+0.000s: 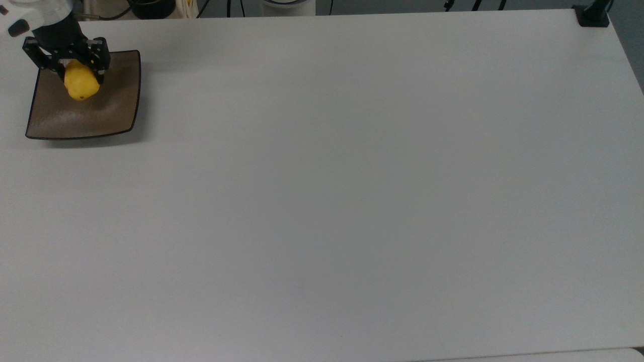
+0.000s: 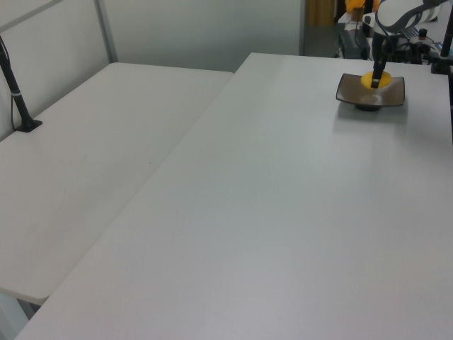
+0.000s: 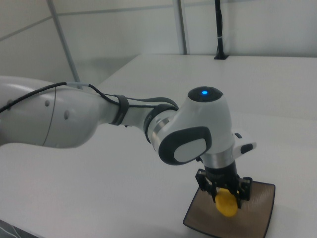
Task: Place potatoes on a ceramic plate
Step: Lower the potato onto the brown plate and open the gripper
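Yellow potato (image 1: 80, 86) sits clenched in the tool (image 1: 79, 75) over the brown ceramic plate (image 1: 108, 113); no writing readable.

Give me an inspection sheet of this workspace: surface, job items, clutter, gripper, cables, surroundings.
Surface: white table, bare apart from the plate; a second white table adjoins it on the left view's left.
Job items: yellow potato over the brown square plate, near the plate's far edge in the top view; contact with the plate cannot be told.
Clutter: nothing seen.
Gripper: gripper shut on the potato, above the plate.
Cables: a black cable runs along the arm.
Surroundings: black post clamped to the second table; wall panels behind.
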Controlling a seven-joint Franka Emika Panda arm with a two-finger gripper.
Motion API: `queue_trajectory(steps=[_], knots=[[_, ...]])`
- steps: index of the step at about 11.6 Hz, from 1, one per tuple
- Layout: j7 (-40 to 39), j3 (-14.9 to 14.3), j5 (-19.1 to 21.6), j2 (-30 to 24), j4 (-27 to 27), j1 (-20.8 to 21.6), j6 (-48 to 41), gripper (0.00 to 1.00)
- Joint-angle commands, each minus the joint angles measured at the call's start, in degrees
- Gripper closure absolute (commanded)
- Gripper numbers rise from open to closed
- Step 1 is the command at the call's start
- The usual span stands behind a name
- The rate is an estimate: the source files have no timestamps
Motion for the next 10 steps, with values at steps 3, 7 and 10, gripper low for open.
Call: queue_trajectory(steps=[3, 7, 10], knots=[[-5.03, 0.64, 2.19, 2.92, -0.45, -0.63, 4.64, 0.45], [-4.16, 1.17, 2.19, 2.93, -0.36, -0.54, 4.12, 0.0], [-1.54, 2.65, 2.19, -2.5, 3.13, 1.47, -5.67, 0.0]])
